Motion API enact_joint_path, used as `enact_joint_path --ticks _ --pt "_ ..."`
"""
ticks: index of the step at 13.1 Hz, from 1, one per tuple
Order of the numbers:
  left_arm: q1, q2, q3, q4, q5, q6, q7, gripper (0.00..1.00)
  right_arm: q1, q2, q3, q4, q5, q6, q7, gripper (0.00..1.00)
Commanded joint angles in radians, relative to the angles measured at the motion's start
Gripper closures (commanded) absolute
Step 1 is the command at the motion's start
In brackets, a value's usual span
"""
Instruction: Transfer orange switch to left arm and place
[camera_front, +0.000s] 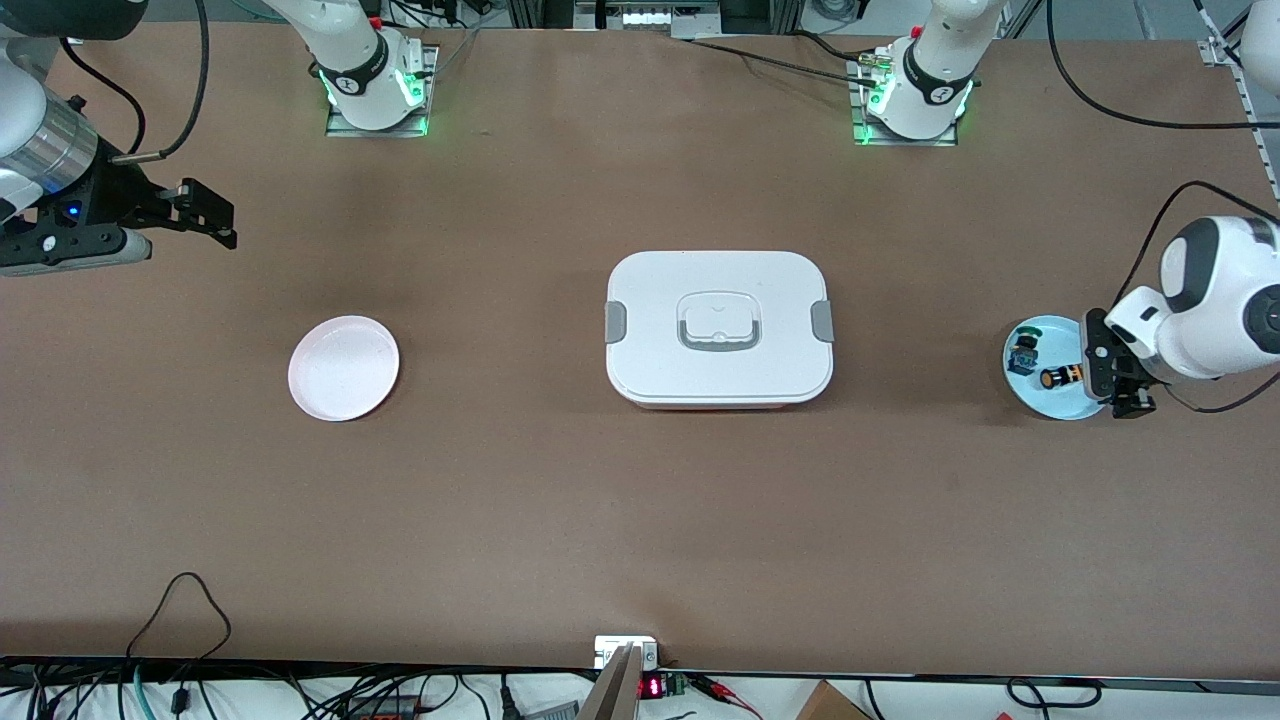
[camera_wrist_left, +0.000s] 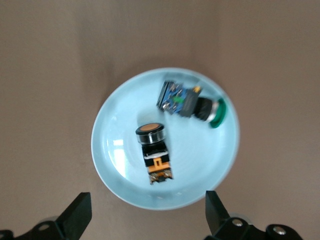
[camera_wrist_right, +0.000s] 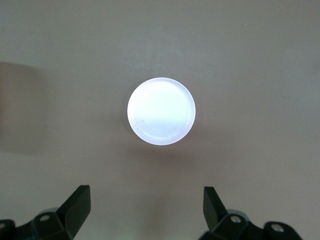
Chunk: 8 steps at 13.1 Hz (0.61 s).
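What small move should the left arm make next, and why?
Probably lift the open left gripper up and away from the tiny black cylindrical orange switch. It hangs over the pale blue round plate, where the switch lies on its side, apart from the blue-and-green-topped component. The open right gripper waits above the table by the white round plate.

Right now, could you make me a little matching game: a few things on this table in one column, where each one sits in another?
Things:
1. orange switch
2. box
3. pink plate
4. left hand

Places:
A. middle of the table
B. over the blue dish's edge, open
C. lying in the blue dish
D. toward the right arm's end, nothing on it

Pairs: 1-C, 2-A, 3-D, 4-B
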Motion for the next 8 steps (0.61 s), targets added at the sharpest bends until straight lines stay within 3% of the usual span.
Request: enact_joint_path --ticks 1,5,8 --pt "-0.004 -0.022 -0.112 0.182 -0.036 -0.316 -0.15 0.0 -0.025 -0.01 0.015 -0.016 -0.014 0.016 0.001 0.0" --pt "-0.004 -0.022 -0.287 0.347 -0.091 -0.642 -0.589 0.0 -0.042 0.004 0.008 0.01 -0.018 0.005 0.001 0.0" --pt "-0.021 -0.022 -0.373 0.438 -0.145 -0.762 -0.906 0.0 -0.047 0.004 -0.006 0.027 -0.007 0.018 0.002 0.0"
